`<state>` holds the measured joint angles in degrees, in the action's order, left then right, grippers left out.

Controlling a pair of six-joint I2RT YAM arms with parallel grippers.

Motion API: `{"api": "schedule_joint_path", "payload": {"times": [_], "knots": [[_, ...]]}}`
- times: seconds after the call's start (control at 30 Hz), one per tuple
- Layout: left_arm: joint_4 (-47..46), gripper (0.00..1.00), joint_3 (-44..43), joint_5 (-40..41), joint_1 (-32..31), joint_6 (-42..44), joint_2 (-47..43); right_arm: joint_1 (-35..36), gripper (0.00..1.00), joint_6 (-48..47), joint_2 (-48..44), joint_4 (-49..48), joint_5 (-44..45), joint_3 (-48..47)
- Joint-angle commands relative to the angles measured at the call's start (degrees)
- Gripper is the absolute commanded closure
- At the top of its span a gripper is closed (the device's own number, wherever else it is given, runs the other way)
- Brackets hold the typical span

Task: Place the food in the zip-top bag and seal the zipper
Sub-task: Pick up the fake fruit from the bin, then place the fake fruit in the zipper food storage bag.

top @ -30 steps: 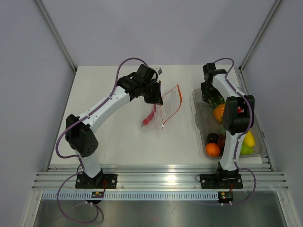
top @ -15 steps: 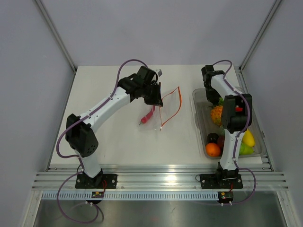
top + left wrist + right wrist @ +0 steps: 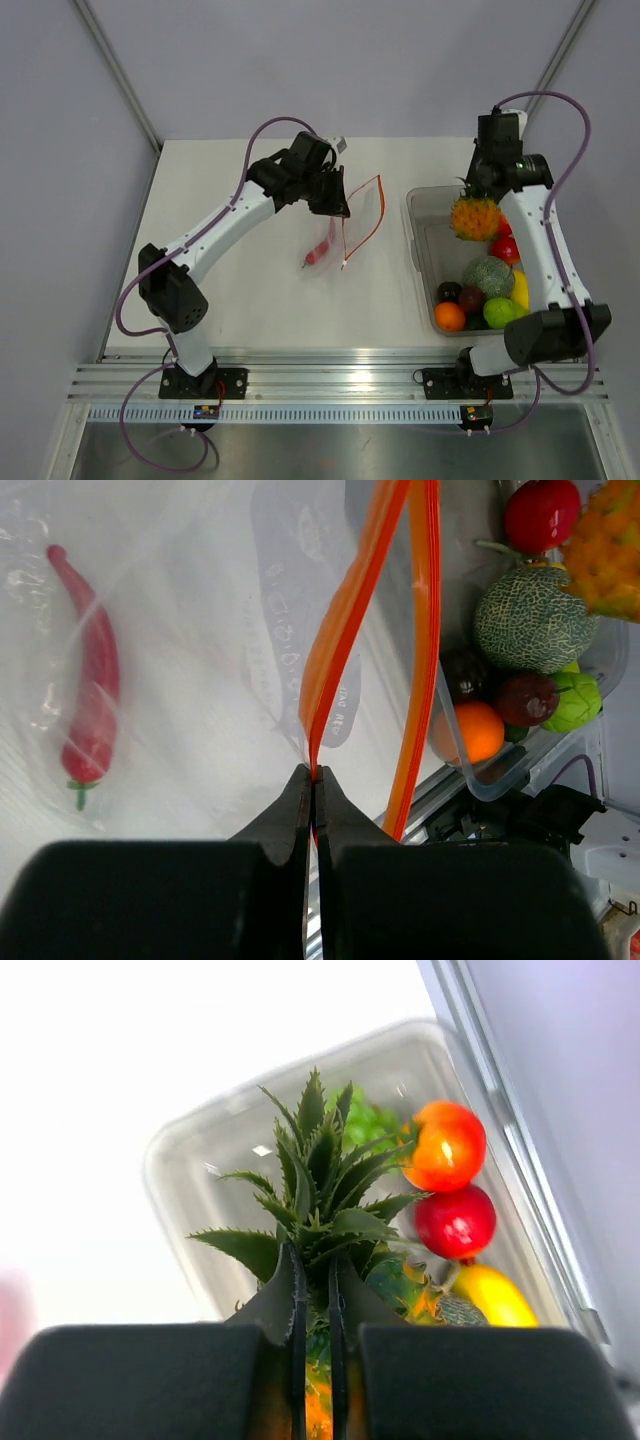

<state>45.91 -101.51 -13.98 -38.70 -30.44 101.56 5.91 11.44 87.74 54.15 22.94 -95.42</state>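
Over the far end of the bin (image 3: 418,265), the right gripper (image 3: 312,1270) is clamped on the pineapple (image 3: 475,217) by its leaves. To the left, the left gripper (image 3: 313,780) pinches the zipper (image 3: 345,630), holding the bag (image 3: 200,600) open with a chili (image 3: 90,710) inside.

The clear, crinkly bag (image 3: 358,218) hangs over mid-table (image 3: 250,280), mouth gaping toward the bin (image 3: 412,240). Its red-orange zipper (image 3: 345,630) is unsealed, the strips spread in a loop, and a red chili (image 3: 318,250) lies inside. The yellow-orange pineapple (image 3: 475,217) hangs by its green leaves above the bin's far end. In the bin rest a netted melon (image 3: 488,276), an orange (image 3: 450,316), and red (image 3: 505,250), yellow (image 3: 520,288), green (image 3: 498,312) and dark purple (image 3: 449,292) pieces.
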Motion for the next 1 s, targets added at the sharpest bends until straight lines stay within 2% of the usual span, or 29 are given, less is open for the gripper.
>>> {"api": "schedule_joint_path", "payload": {"times": [0.0,0.2,0.47,0.6,0.73,0.97], "knots": [[-0.8,1.00,-4.2,-1.4,-0.1,-0.7,1.2,0.7,1.00,3.2,-11.0,-6.3,-4.5,2.4],[-2.1,1.00,-7.0,-4.7,-0.1,-3.5,3.5,2.3,1.00,8.6,-23.4,-16.3,-13.0,5.5],[-1.5,1.00,-9.8,-5.7,-0.1,-5.0,5.3,12.4,1.00,16.4,-25.4,-25.7,-16.9,5.9],[-1.2,1.00,-10.6,-6.6,0.0,-5.4,5.3,17.9,1.00,21.9,-23.2,-30.8,-14.5,8.3],[-0.4,1.00,-11.3,-6.9,0.1,-5.5,5.0,22.0,1.00,26.8,-20.5,-30.4,-6.6,10.2],[-0.8,1.00,-11.2,-8.8,1.4,-6.6,3.4,22.9,1.00,32.6,-18.8,-31.3,0.5,19.5]]}}
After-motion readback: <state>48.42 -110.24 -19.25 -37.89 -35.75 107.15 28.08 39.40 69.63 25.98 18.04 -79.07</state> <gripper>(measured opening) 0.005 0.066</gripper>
